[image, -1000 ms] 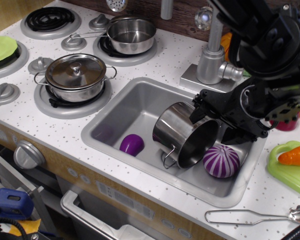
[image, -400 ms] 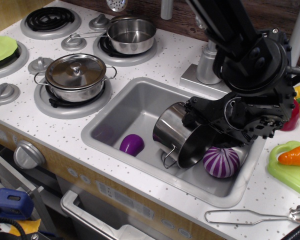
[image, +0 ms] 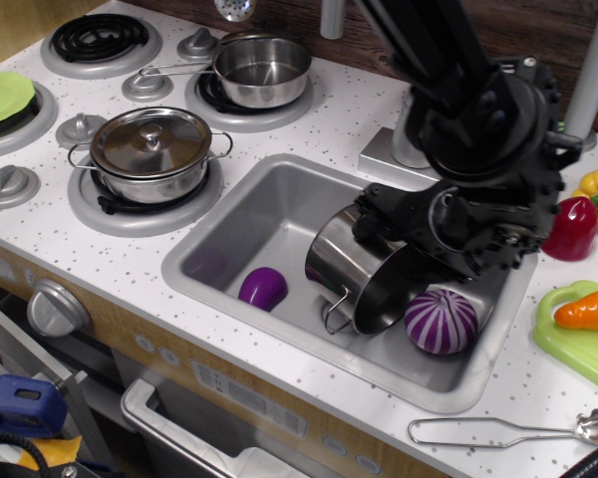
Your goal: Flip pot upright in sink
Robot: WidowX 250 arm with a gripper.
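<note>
The shiny steel pot [image: 344,261] lies on its side in the grey sink [image: 269,209], its mouth facing the front right and one wire loop handle hanging at the front. My black gripper [image: 371,225] reaches in from the right and sits at the pot's upper rim. Its fingers look apart, one over the outer wall and one at the mouth. The arm hides the back right part of the sink.
A purple eggplant [image: 262,287] lies left of the pot and a purple striped ball [image: 441,321] right of it. A lidded pot [image: 151,149] and a saucepan [image: 261,68] stand on the burners. A red pepper [image: 570,229], a carrot [image: 588,311] and a wire utensil [image: 498,430] lie to the right.
My gripper has moved left and a little down, from beside the pot's mouth onto its upper rim. The pot has not moved.
</note>
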